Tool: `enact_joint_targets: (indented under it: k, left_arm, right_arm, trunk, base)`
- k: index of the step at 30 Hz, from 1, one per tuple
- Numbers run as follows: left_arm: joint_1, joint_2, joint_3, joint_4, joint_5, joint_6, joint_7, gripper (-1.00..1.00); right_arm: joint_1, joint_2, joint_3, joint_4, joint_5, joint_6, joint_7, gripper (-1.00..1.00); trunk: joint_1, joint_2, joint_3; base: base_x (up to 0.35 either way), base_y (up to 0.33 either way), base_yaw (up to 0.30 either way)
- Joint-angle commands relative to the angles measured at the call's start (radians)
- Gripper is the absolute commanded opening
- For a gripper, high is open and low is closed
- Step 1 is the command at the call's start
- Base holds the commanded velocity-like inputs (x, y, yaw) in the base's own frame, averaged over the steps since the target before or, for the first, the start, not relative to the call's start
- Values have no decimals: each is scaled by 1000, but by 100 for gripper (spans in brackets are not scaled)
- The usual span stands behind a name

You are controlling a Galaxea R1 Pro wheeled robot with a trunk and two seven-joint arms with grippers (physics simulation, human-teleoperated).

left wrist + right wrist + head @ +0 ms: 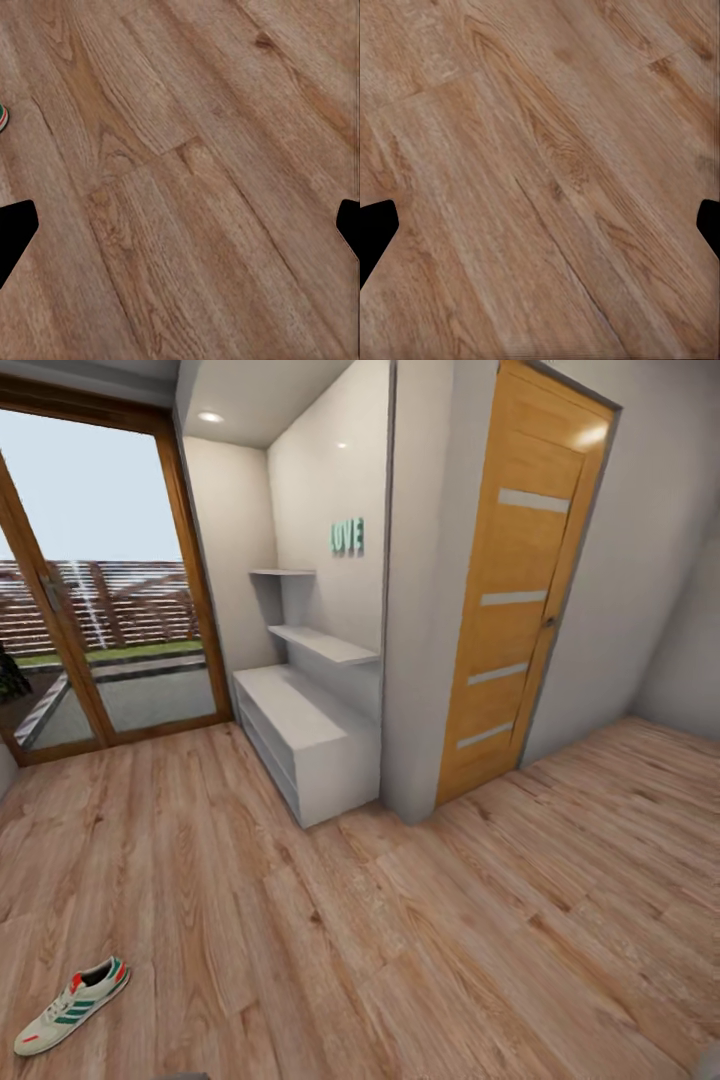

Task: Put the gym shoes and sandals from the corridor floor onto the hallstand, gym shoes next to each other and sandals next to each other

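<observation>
while one gym shoe (72,1005) lies on the corridor floor (400,940) at lower left, hallstand (300,735) mid-frame, both claws hang spread and empty, so approach the shoe squarely before lowering the left claw (180,225).

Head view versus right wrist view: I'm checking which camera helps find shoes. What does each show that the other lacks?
The head view alone shows a gym shoe lying on the floor, the grey hallstand, a wooden door and a glass patio door. The right wrist view alone shows two dark fingertips, spread apart. Both share the wood-plank corridor floor.
</observation>
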Motion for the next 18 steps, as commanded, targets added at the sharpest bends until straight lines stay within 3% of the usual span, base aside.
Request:
enact_joint_targets:
  k: [1, 18]
  left_arm:
    - [0, 0, 1, 0, 1, -3, 0, 100]
    - [0, 0, 1, 0, 1, -3, 0, 100]
  right_arm:
    - [-1, 0, 0, 0, 0, -3, 0, 100]
    - [-1, 0, 0, -1, 0, -3, 0, 100]
  trunk:
    - [0, 0, -1]
    - [0, 0, -1]
  base:
    - [0, 0, -264]
    - [0, 0, -264]
